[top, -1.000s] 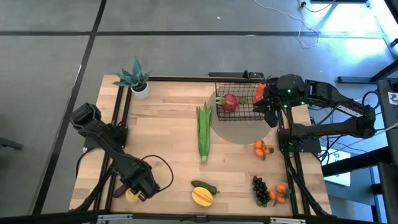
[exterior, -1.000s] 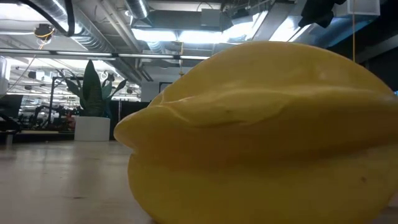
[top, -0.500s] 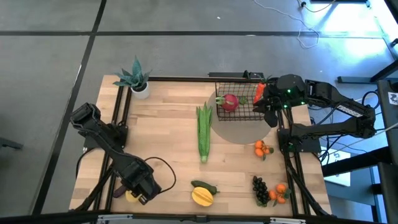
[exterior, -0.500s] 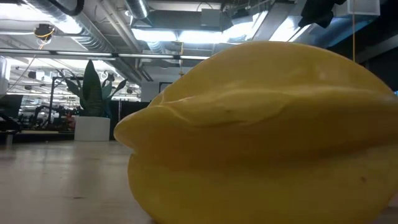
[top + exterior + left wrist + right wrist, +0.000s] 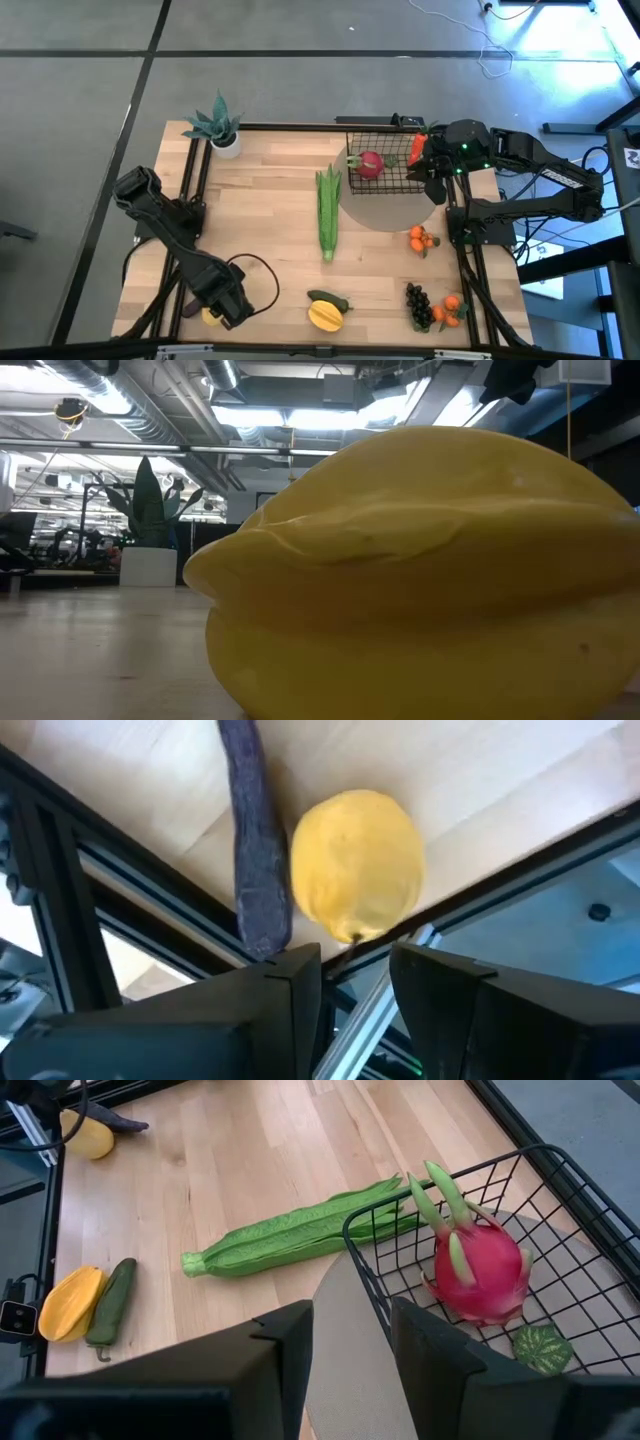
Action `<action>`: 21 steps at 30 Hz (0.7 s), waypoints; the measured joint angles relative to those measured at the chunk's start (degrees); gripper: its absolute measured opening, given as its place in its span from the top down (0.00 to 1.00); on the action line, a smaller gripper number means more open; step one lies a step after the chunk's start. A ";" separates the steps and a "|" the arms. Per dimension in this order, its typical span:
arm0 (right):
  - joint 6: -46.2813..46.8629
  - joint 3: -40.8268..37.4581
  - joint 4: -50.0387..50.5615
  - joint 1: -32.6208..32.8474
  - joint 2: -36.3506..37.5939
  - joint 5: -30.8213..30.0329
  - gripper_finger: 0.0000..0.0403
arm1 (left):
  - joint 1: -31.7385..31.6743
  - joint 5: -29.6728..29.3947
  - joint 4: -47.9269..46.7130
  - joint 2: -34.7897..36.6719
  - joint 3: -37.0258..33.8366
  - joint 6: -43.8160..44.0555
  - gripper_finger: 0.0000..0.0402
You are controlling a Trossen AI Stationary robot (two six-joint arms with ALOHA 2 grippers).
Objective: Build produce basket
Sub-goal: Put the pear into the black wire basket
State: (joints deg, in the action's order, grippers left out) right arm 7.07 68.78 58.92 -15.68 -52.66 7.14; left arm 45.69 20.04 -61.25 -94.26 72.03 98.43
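Two pincers, left pincer parted just beside lemon, right pincer parted over basket rim, both empty.

The left arm reaches from about 9 o'clock down toward 7 o'clock, its left tool low at the near edge, fingers set a narrow gap apart with nothing between them. The right arm folds in from 3 o'clock; its right tool hangs near 1 o'clock, fingers parted and empty.
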 joint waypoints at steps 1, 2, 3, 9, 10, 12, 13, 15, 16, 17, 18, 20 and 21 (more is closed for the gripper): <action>0.00 0.00 0.00 0.01 0.00 0.01 0.69 | -0.01 0.26 0.05 0.00 -0.38 0.00 0.73; 0.02 0.00 0.00 0.01 0.00 0.01 0.69 | -0.02 0.42 0.26 0.00 -0.77 0.00 0.73; 0.02 0.00 0.00 0.00 0.00 0.01 0.69 | -0.02 0.47 0.53 0.00 -1.09 0.00 0.73; 0.42 0.00 0.00 0.02 0.00 0.00 0.69 | -0.02 2.01 0.83 -0.02 -1.35 -0.02 0.73; 0.42 0.00 0.00 0.01 0.00 0.00 0.69 | -0.01 2.11 0.97 -0.03 -1.35 -0.02 0.73; 0.39 0.00 0.00 0.01 0.00 0.00 0.69 | 0.02 2.10 1.09 -0.02 -1.35 -0.03 0.73; 0.39 0.00 0.00 0.02 0.00 0.00 0.69 | 0.02 2.03 1.07 -0.02 -1.35 -0.05 0.73; 0.39 0.00 0.00 0.01 0.00 0.00 0.69 | 0.00 1.98 1.09 -0.04 -1.36 -0.07 0.73; 0.39 0.00 0.00 0.01 0.00 0.00 0.69 | 0.00 1.98 1.09 -0.04 -1.35 -0.07 0.73; 0.39 0.00 0.00 0.01 0.00 0.00 0.69 | 0.00 1.98 1.18 -0.04 -1.38 -0.07 0.73; 0.39 0.00 0.00 0.02 0.00 0.00 0.69 | 0.00 1.98 1.52 -0.02 -1.38 -0.07 0.73; 0.39 0.00 0.00 0.02 0.00 0.00 0.69 | 0.00 1.95 2.11 -0.04 -1.38 -0.09 0.73; 0.39 0.00 0.00 0.02 0.00 0.00 0.69 | 0.00 1.95 2.12 -0.04 -1.38 -0.09 0.73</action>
State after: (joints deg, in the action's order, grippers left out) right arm 7.46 68.77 58.92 -15.66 -52.66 7.14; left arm 45.69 22.00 -59.13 -94.30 70.65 98.35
